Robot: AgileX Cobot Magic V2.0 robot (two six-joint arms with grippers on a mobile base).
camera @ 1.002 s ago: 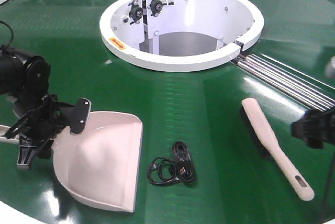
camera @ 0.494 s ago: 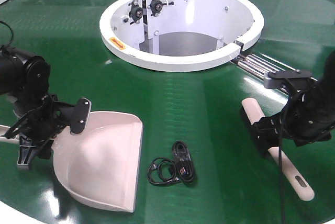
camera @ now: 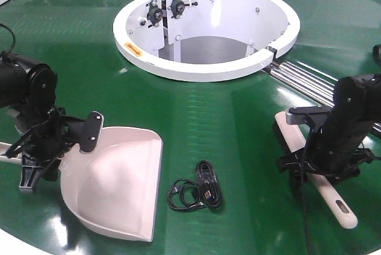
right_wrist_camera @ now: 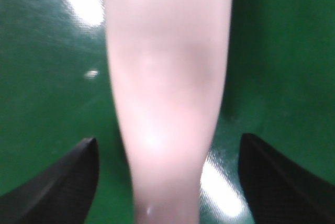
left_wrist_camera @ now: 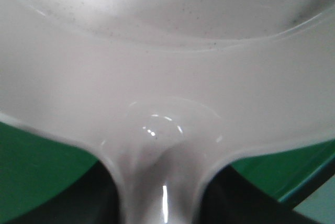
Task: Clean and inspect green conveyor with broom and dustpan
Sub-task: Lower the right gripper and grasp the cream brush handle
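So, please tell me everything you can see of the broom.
The broom is a long, flat, pale beige hand brush, plastic by its look, with dark bristles along its head and a slot at the handle end. It lies flat on the green conveyor. The right gripper straddles its handle, jaws open, not touching it.

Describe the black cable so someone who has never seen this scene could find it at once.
Start at the white ring-shaped housing set in the green conveyor and come straight toward the camera. The cable lies loose on the belt between the dustpan and the broom. It alone is small, black and coiled; its neighbours are pale plastic.
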